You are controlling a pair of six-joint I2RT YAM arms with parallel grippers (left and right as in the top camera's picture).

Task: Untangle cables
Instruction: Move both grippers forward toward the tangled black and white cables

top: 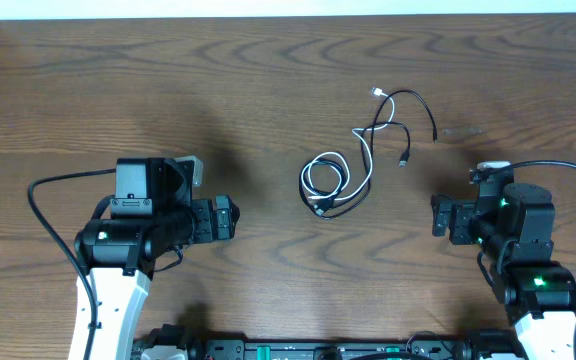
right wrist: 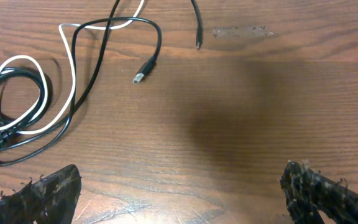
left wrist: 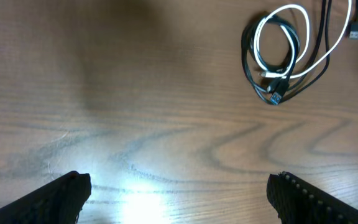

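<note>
A black cable (top: 340, 205) and a white cable (top: 320, 172) lie tangled together on the wooden table, coiled at the lower left with loose ends running up and right to a white plug (top: 378, 93) and black plugs (top: 404, 159). The coil shows at the top right of the left wrist view (left wrist: 278, 53) and at the left of the right wrist view (right wrist: 17, 112). My left gripper (top: 230, 218) is open and empty, left of the coil. My right gripper (top: 436, 216) is open and empty, right of the cables.
A faint scuff mark (top: 460, 131) lies on the table right of the cables; it also shows in the right wrist view (right wrist: 241, 31). The table's far edge (top: 288, 16) runs along the top. Thick black wires loop from both arms.
</note>
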